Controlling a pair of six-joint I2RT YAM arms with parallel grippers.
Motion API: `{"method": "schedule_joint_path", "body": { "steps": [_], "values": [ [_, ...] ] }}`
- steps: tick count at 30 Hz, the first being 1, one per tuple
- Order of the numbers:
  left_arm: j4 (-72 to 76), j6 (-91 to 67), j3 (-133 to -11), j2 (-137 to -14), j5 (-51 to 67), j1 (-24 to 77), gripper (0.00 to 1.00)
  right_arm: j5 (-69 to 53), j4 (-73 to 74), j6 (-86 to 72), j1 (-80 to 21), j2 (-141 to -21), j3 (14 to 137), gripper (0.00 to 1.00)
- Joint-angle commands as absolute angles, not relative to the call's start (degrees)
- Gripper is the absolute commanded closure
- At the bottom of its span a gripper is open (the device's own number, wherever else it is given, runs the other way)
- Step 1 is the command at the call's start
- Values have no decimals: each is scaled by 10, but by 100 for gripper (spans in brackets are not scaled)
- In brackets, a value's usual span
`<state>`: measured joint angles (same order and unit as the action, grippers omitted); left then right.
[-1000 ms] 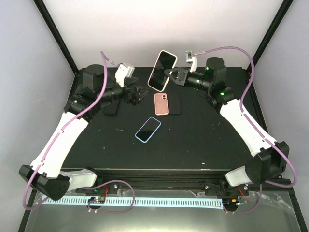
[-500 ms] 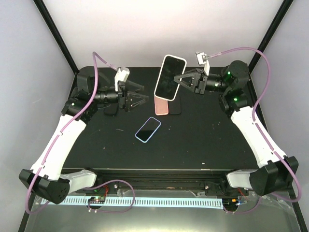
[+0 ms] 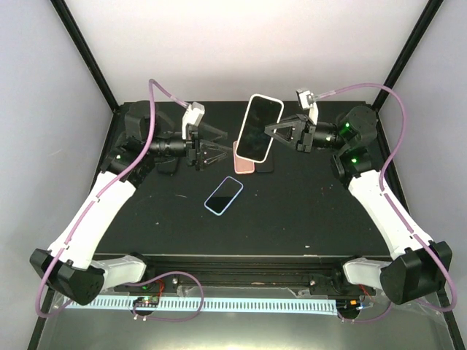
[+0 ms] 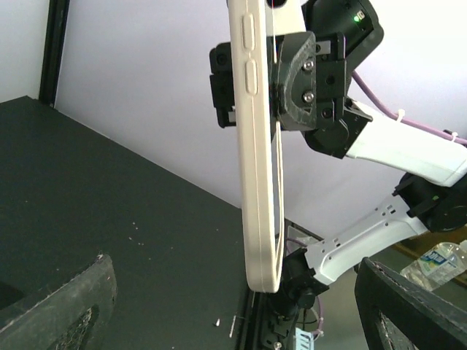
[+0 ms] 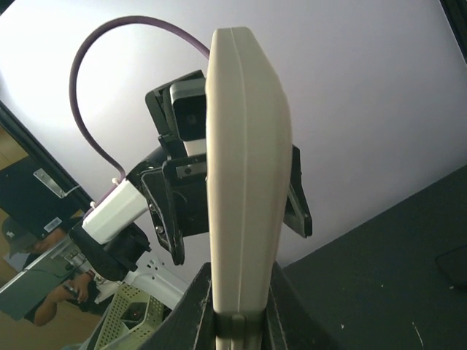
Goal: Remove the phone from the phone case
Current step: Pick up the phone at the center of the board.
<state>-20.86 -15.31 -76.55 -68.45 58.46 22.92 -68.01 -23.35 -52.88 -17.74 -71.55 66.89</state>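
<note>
Aloft between the arms: the cream-cased smartphone (image 3: 259,137).
The right hand (image 3: 274,133) is clamped on one of its long edges, holding it above the black tabletop (image 3: 306,219), long axis near upright and leaning. The left hand (image 3: 226,146), fingers spread wide, faces it from just beside, the free one to pull.

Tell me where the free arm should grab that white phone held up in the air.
Probably its free lower half, from the left. The right gripper clamps the phone high up, across face and back, and it stands edge-on to the open left gripper, whose jaws could close over the flat faces below.
</note>
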Motion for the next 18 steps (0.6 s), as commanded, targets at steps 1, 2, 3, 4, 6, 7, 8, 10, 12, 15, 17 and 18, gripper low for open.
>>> {"method": "schedule_joint_path", "body": {
  "steps": [1, 2, 3, 4, 6, 7, 8, 10, 12, 15, 17, 18],
  "values": [
    [-187, -159, -775, -695, 582, 230, 9, -663, -253, -517, -176, -693, 657, 99],
    [-187, -158, -776, -698, 584, 230, 9, -663, -251, -514, -175, -692, 654, 99],
    [-187, -158, -776, -703, 587, 230, 9, -666, -241, -507, -175, -692, 654, 99],
    [-189, -157, -778, -708, 591, 230, 9, -665, -228, -500, -171, -690, 656, 99],
    [-188, -160, -782, -719, 599, 230, 9, -667, -222, -503, -162, -690, 656, 99],
    [-183, -164, -783, -724, 602, 230, 9, -669, -216, -501, -158, -690, 657, 99],
    [-177, -171, -783, -729, 606, 230, 9, -669, -215, -502, -156, -689, 656, 99],
    [-171, -172, -784, -730, 609, 230, 10, -670, -231, -511, -155, -689, 651, 99],
    [-179, -162, -786, -730, 611, 230, 10, -669, -247, -526, -155, -690, 653, 99],
    [-183, -154, -785, -730, 625, 230, 11, -674, -291, -563, -155, -694, 655, 99],
    [-182, -150, -778, -728, 634, 231, 12, -676, -296, -568, -155, -695, 652, 99],
    [-181, -147, -774, -724, 637, 231, 13, -676, -302, -570, -155, -694, 647, 99]
  ]
}}
